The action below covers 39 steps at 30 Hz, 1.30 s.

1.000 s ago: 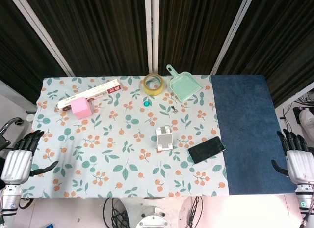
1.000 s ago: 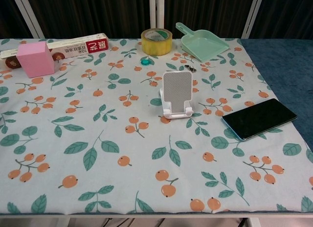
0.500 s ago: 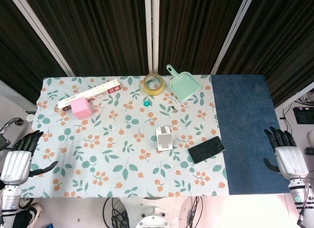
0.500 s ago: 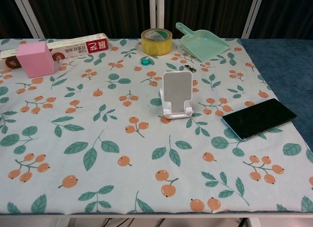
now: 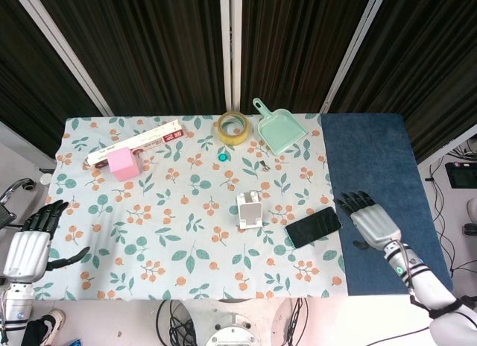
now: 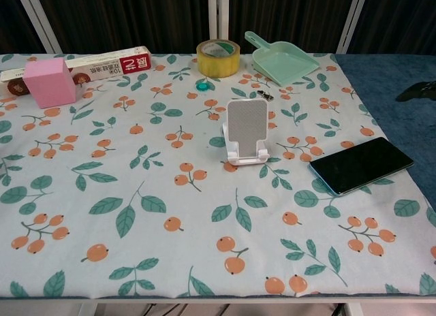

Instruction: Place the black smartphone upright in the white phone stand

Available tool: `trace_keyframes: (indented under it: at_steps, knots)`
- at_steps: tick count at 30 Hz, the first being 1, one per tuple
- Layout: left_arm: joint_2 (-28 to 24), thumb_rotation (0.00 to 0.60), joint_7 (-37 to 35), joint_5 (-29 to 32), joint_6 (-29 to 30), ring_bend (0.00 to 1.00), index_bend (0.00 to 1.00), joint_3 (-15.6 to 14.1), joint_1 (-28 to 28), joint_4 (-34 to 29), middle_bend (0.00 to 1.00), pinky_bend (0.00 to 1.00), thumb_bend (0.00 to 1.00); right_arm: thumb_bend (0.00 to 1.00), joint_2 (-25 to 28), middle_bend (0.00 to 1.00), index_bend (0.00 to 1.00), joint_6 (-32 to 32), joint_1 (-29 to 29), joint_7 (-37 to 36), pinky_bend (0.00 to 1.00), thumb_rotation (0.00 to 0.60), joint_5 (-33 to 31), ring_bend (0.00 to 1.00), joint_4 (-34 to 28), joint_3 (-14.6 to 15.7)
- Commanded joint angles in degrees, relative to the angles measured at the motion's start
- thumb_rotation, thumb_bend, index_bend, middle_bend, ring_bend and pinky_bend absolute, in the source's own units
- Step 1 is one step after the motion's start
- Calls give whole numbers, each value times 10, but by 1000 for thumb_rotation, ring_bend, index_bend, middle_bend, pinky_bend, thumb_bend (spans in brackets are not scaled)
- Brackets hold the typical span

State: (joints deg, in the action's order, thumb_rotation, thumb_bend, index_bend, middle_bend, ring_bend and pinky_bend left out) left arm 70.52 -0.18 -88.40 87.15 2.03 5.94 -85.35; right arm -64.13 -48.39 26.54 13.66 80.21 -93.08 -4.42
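The black smartphone (image 5: 313,227) (image 6: 361,165) lies flat, screen up, near the right edge of the floral cloth. The white phone stand (image 5: 249,209) (image 6: 246,132) sits empty just left of it, mid-table. My right hand (image 5: 370,222) hovers open over the blue mat, fingers spread and pointing toward the phone, a short gap to its right. Only its dark fingertips (image 6: 421,91) show at the right edge of the chest view. My left hand (image 5: 30,245) hangs open off the table's left side, holding nothing.
At the back stand a yellow tape roll (image 5: 232,127), a mint dustpan (image 5: 281,132), a long box (image 5: 136,142) and a pink cube (image 5: 124,164). A small teal cap (image 5: 222,157) and a metal clip (image 5: 264,165) lie behind the stand. The blue mat (image 5: 373,167) covers the right side.
My right hand has swung in from beyond the table's right edge, leftward over the blue mat toward the phone. The left hand has barely moved. Phone and stand have not moved.
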Motion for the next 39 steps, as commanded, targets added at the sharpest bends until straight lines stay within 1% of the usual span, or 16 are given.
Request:
trace_keyframes:
  at_steps: [1,7,17,21,32,35,39]
  knots:
    - [-2,214,0,2,-1,104,88,0,-1,-1,87,209,99,49,-26,0,0,31,29,29,0,600,-17,0,15,-1]
    - [-4,217,-1,6,-2,104,88,0,-3,0,87,209,100,49,-48,0,0,57,55,60,0,600,-41,0,26,4]
    - [-1,215,-10,7,-5,104,87,-3,-5,10,87,209,100,49,-80,0,0,64,77,77,0,600,-60,0,46,15]
    - [-2,218,-11,6,-6,104,88,-4,-5,12,87,209,100,50,-90,0,0,65,85,77,0,600,-65,0,52,17]
    - [-6,216,-4,8,-9,104,87,-5,-5,6,87,209,103,51,-109,0,29,60,96,54,0,600,-51,0,76,26]
    - [-6,215,-5,9,-11,104,88,-5,-5,7,87,209,103,52,-111,0,53,58,98,48,0,600,-52,0,79,27]
    - [-6,217,-6,10,-12,104,88,-4,-4,7,87,209,103,73,-115,0,112,56,101,41,0,600,-51,0,84,28]
